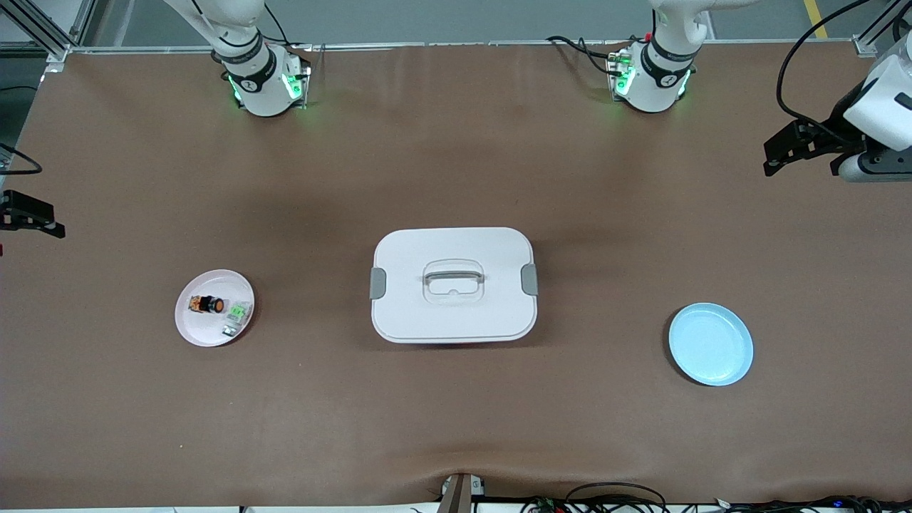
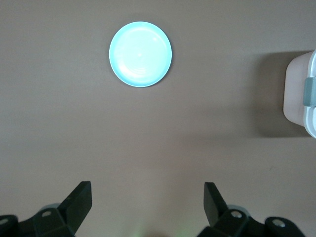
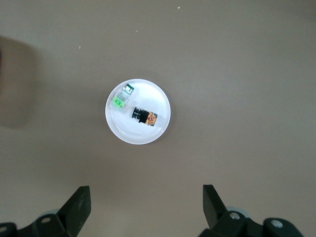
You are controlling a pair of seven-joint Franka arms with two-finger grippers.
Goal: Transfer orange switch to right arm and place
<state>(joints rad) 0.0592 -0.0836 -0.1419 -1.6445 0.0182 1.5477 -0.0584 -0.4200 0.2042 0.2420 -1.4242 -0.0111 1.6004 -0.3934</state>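
Counted on my table (image 1: 456, 142): two plates, one pink plate (image 1: 192, 331) at lower left of the front frame, one light blue plate (image 1: 711, 344) at lower right. One white lidded box (image 1: 454, 285) at centre, with two grey latches, one per end, and one handle on top. Two small parts on the pink plate: one orange switch (image 1: 207, 305), one green-and-clear part (image 1: 238, 314). Two arm bases along the top edge. Two grippers of mine, each with two fingers: left gripper (image 2: 147, 202), right gripper (image 3: 146, 202).
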